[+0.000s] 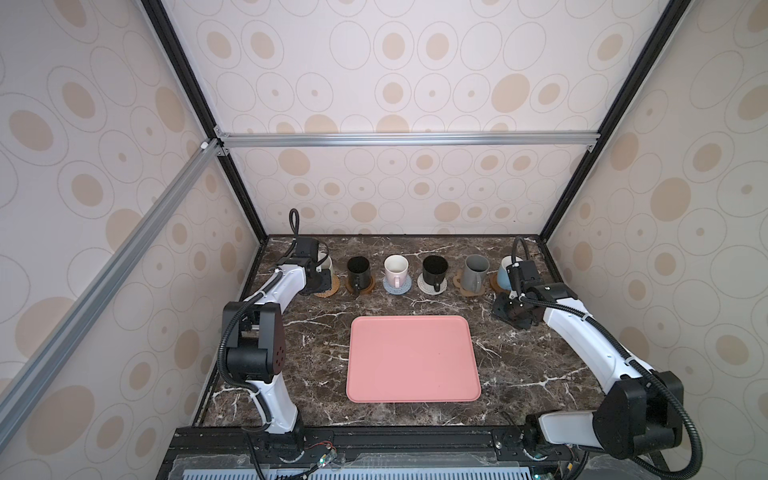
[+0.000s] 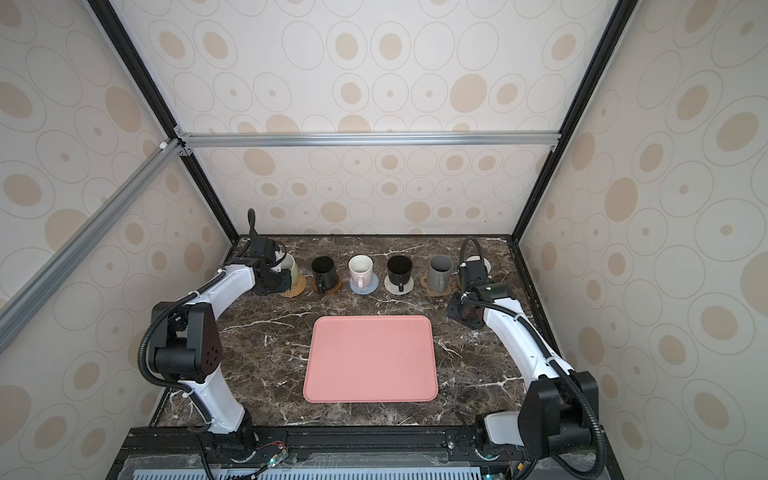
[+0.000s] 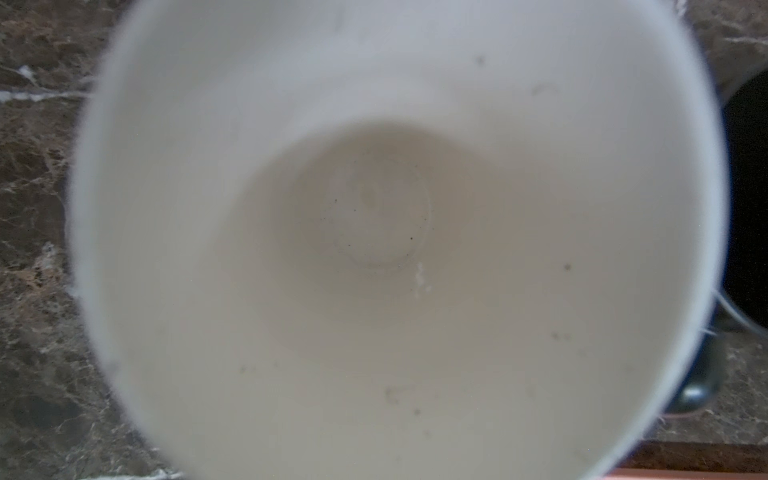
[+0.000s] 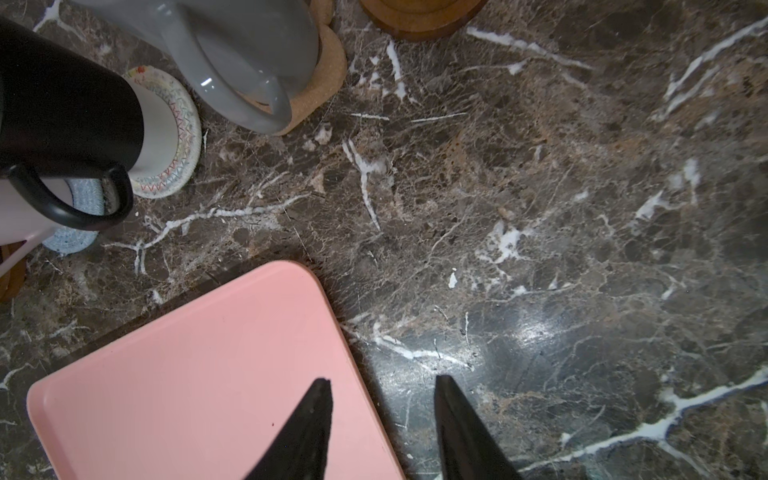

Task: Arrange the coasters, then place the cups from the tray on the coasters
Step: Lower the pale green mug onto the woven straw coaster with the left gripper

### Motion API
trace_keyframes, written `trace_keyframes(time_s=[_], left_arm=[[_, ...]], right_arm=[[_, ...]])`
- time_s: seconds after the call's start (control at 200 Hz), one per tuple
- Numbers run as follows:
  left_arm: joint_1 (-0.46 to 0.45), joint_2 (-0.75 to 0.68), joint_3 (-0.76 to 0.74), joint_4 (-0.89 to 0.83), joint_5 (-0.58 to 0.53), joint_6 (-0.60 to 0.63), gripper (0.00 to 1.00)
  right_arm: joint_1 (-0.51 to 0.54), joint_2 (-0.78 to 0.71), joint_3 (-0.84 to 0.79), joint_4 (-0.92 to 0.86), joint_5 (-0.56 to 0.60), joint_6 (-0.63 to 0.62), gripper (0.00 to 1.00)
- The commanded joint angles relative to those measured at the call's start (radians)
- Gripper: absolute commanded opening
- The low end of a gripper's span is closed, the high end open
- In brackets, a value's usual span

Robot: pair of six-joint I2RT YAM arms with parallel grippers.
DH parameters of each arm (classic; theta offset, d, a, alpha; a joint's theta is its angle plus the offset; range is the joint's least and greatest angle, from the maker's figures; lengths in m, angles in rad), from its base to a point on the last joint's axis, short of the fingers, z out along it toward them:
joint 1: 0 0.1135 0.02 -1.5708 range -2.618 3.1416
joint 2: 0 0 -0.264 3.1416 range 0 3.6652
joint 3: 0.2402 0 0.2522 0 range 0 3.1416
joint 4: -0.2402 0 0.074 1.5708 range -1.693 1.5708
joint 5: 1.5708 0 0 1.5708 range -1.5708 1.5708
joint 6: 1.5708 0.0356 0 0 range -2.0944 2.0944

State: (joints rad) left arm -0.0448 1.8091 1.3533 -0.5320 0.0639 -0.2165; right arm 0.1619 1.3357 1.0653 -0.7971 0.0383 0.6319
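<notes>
The left gripper (image 2: 279,279), closed, sits close against the green mug (image 2: 292,268) on the rattan coaster (image 2: 296,287). From it toward the right gripper (image 2: 457,311) runs a row:
- black mug (image 2: 323,271) on brown coaster (image 2: 335,286)
- pink mug (image 2: 360,270) on blue-grey coaster (image 2: 365,288)
- second black mug (image 2: 399,270) on cream coaster (image 2: 390,285)
- grey mug (image 2: 439,272) on paw coaster (image 2: 428,287)

A sixth mug (image 2: 485,263) is mostly hidden behind the right wrist. The tray (image 2: 370,359) lies nearer the camera than both grippers, with one corner near the right gripper.
</notes>
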Motion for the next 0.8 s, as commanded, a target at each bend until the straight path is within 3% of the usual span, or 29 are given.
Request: trace_keyframes(time_s=[0.0, 0.795], left_arm=[[0.014, -0.007, 0.047, 0.056, 0.023, 0.027, 0.12], [0.037, 0.041, 0.032, 0.077, 0.042, 0.040, 0.11]], right_arm=[[-0.008, -0.027, -0.013, -0.013, 0.018, 0.014, 0.44], [-0.008, -0.043, -0.022, -0.019, 0.020, 0.019, 0.44]])
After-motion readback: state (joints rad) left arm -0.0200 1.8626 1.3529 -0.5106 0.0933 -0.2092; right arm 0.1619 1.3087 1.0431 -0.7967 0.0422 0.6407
